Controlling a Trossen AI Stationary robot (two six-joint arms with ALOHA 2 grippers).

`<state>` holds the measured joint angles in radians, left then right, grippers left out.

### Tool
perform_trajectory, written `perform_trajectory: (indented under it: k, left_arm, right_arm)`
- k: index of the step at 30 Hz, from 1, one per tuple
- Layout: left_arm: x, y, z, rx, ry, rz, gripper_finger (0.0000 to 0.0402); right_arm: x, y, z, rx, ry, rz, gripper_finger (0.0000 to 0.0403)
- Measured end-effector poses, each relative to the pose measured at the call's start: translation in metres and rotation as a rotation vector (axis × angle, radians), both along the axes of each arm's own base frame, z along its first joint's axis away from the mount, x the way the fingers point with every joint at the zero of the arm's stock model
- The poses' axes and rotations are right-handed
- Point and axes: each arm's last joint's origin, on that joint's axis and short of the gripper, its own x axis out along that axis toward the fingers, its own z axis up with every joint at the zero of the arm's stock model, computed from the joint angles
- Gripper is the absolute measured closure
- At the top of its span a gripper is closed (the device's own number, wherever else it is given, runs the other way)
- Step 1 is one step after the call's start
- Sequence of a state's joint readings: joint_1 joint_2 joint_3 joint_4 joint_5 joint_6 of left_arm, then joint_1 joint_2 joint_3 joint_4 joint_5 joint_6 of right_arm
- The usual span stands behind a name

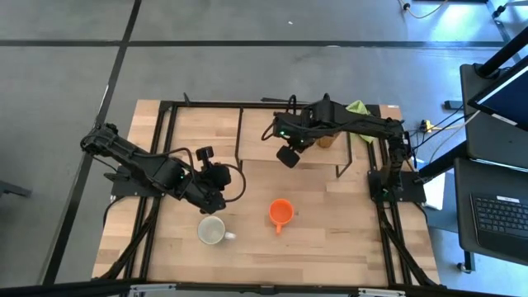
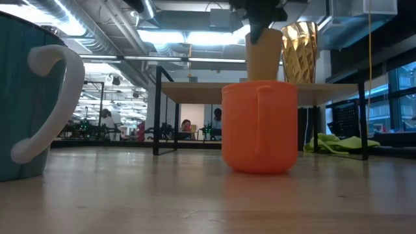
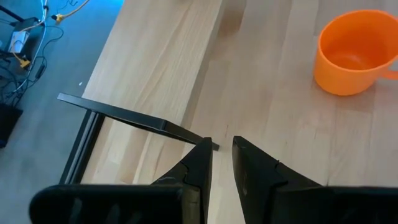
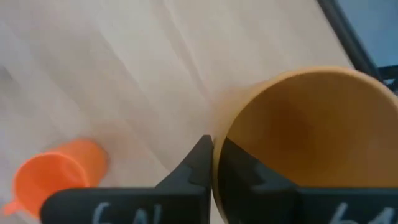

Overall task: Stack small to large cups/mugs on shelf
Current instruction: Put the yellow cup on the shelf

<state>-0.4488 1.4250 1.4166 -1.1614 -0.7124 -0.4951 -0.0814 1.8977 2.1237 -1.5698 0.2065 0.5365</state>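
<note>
1. Above the shelf (image 1: 289,140), the right gripper (image 4: 214,158) pinches the tan-yellow mug (image 4: 311,137) by its rim wall.
2. Rigid, smooth, probably slippery; the rim suits gripping.
3. Left gripper (image 3: 222,155) hangs slightly parted, empty.

Orange cup (image 1: 280,212), white mug (image 1: 213,230), tan-yellow mug (image 4: 311,143), seemingly faceted amber tumbler (image 2: 299,52), green cloth (image 2: 341,143).

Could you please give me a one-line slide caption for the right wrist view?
Right gripper pinching the rim of the tan mug above the shelf, orange cup on the table below.
</note>
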Motion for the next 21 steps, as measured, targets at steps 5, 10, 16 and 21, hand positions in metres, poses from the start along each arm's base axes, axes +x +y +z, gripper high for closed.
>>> perform_trajectory:
  k: [5,10,16,21]
  left_arm:
    - [0.0,0.0,0.0,-0.005,0.003,-0.003,0.0344]
    - [0.0,-0.001,0.0,-0.008,0.01,-0.014,0.0344]
    - [0.0,0.0,0.0,-0.005,0.012,-0.016,0.0344]
    - [0.0,0.0,0.0,-0.01,0.005,-0.012,0.0344]
  right_arm:
    - [0.0,0.001,-0.014,-0.004,0.057,-0.004,0.037]
    - [0.001,0.005,-0.008,-0.018,0.039,0.005,0.0369]
    - [0.0,0.004,0.008,-0.005,-0.03,0.007,0.0369]
    - [0.001,0.004,0.004,-0.01,-0.014,0.028,0.0369]
